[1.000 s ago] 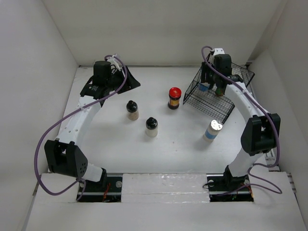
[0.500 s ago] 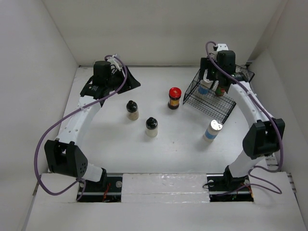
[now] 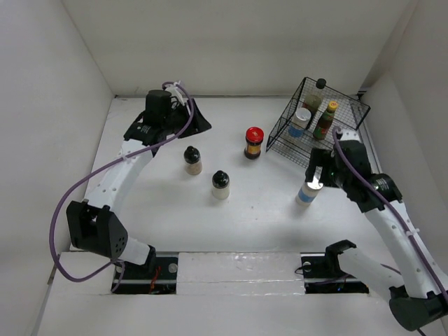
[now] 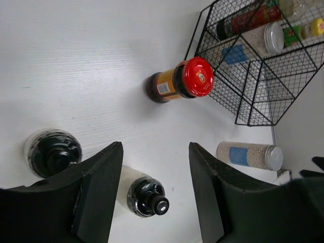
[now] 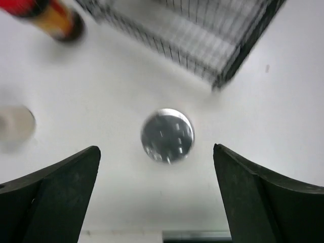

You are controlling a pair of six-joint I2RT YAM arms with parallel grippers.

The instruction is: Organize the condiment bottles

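A black wire basket (image 3: 306, 152) at the back right holds the tall dark black-capped bottle (image 3: 314, 98), a silver-lidded blue-labelled jar (image 3: 299, 121) and the yellow-capped red-green bottle (image 3: 325, 119). On the table stand the red-lidded jar (image 3: 253, 142), two black-capped shakers (image 3: 192, 160) (image 3: 220, 184) and the second silver-lidded jar (image 3: 309, 190). My right gripper (image 3: 318, 171) is open and empty, hovering above that jar, whose lid (image 5: 167, 135) shows just ahead of the gripper (image 5: 157, 192). My left gripper (image 3: 199, 120) is open and empty, high at the back left (image 4: 156, 187), above the shakers (image 4: 147, 197) (image 4: 53, 152).
White walls enclose the table on three sides. The basket stands close to the right wall and its front edge (image 4: 253, 121) is near the red-lidded jar (image 4: 187, 81). The arm bases sit at the near edge.
My right gripper has pulled out of the basket and come toward the near side, over the jar on the table. The yellow-capped bottle stays in the basket. My left arm shifted slightly right.
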